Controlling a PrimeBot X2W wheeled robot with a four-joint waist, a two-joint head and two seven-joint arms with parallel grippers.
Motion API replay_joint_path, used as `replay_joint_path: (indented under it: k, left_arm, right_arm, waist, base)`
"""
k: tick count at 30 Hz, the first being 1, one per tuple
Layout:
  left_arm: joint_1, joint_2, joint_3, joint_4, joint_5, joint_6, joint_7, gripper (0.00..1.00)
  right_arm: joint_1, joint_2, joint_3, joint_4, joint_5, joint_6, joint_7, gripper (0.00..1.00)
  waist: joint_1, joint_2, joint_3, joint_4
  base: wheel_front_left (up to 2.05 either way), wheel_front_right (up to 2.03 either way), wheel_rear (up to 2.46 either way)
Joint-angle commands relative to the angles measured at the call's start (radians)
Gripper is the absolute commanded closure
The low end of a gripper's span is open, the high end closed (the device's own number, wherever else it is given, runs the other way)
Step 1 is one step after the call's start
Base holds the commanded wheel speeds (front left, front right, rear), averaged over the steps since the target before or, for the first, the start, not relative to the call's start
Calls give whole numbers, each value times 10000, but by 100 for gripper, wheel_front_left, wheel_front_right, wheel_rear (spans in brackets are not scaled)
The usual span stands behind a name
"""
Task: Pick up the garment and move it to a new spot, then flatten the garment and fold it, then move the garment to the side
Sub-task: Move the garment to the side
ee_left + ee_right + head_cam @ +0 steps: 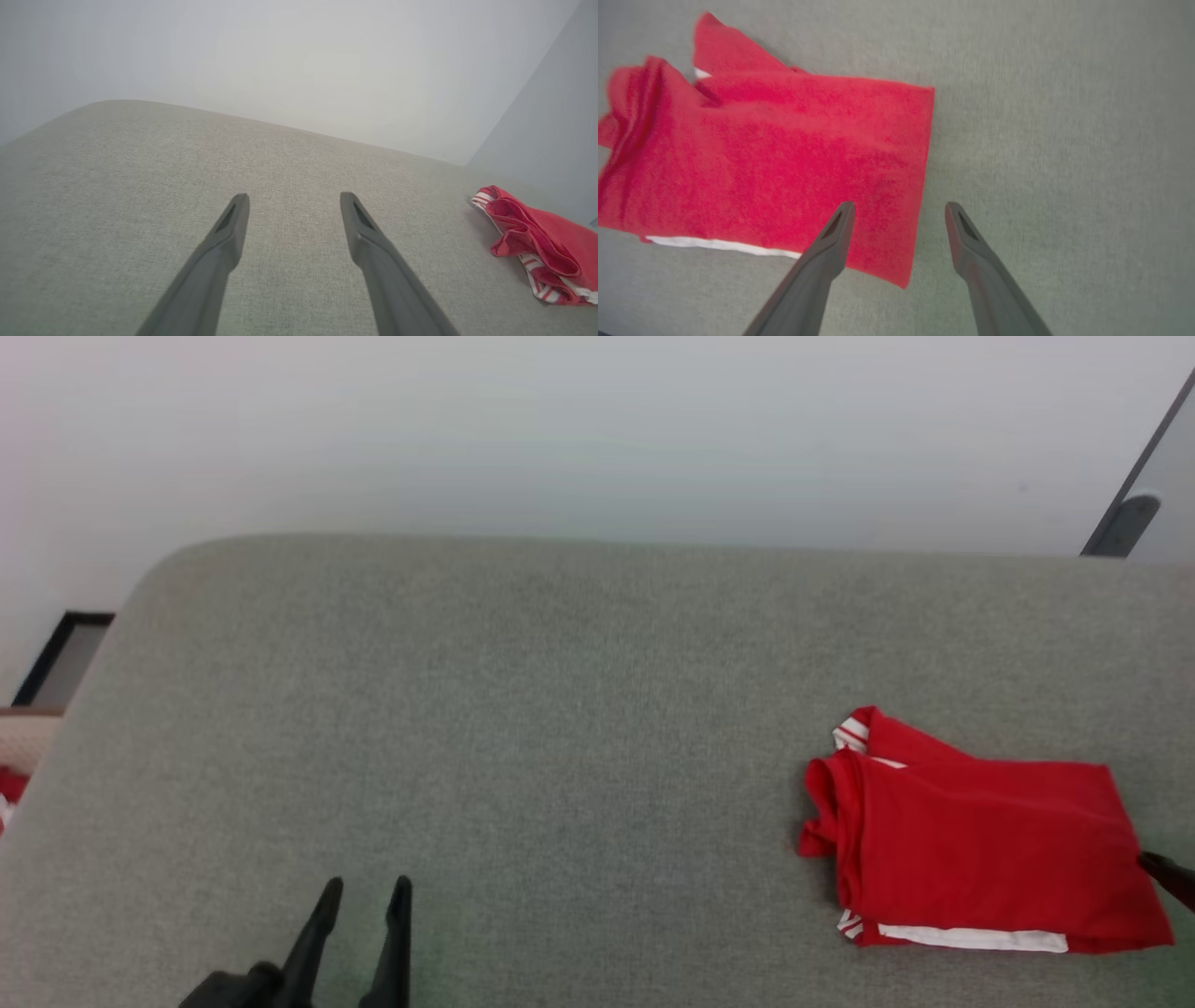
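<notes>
Since the garment (980, 845) is soft, light cloth, it will likely sag and slide apart if lifted by a single layer. It lies folded into a rough rectangle at the right side of the grey surface (560, 709), with a white band along its near edge and striped trim bunched at its left end. The right gripper (899, 210) hovers at its right edge, jaws spread wide and empty, one finger over the red cloth and the other over bare surface. The left gripper (369, 885) sits well apart at the lower left, also wide open and holding nothing. A sound hold would probably be a pinch through all layers at that right edge, low enough to catch the bottom ply.
</notes>
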Motion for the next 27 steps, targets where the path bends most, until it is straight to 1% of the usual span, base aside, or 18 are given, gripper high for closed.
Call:
replay_joint_path:
  k: [1,3,6,12,18,19,20,21,27]
  left_arm:
    - [-171,10,-68,27,-41,-23,7,0]
    - [-373,19,-165,46,-63,-23,7,0]
    - [-686,22,-285,80,-101,-23,7,0]
    - [-1260,1,-483,192,-127,-23,7,0]
    - [-1659,46,-652,263,-117,-23,7,0]
    - [-1714,48,-668,270,-114,-23,7,0]
    - [-1768,55,-675,276,-109,-23,7,0]
    - [-1818,64,-685,275,-98,-23,7,0]
    - [-2111,169,-884,204,29,-23,7,0]
  right_arm:
    - [-204,-80,10,171,78,-18,397,0]
    - [-514,-108,88,495,11,-18,970,0]
    - [-969,128,109,953,-79,-18,1227,0]
    - [-1552,647,349,1841,-275,-18,1031,0]
    - [-1601,919,641,2584,-397,-18,700,0]
    - [-1625,976,682,2655,-337,-18,661,25]
    - [-1674,1039,723,2699,-260,-18,576,56]
    - [-1716,1090,752,2705,-170,-18,496,100]
    - [-1948,864,565,2745,158,-29,-464,100]
  waist:
    - [0,-1,345,82]
    - [0,-1,581,91]
    - [0,-1,945,108]
    - [0,-1,1442,135]
    - [0,-1,1656,69]
    - [0,-1,1681,39]
    - [0,-1,1702,-5]
    - [0,-1,1716,-61]
    - [0,-1,1740,-525]
  base:
    - [0,0,0]
    - [0,0,0]
    - [0,0,0]
    - [0,0,0]
    - [0,0,0]
    - [0,0,0]
    - [0,0,0]
    - [0,0,0]
    - [0,0,0]
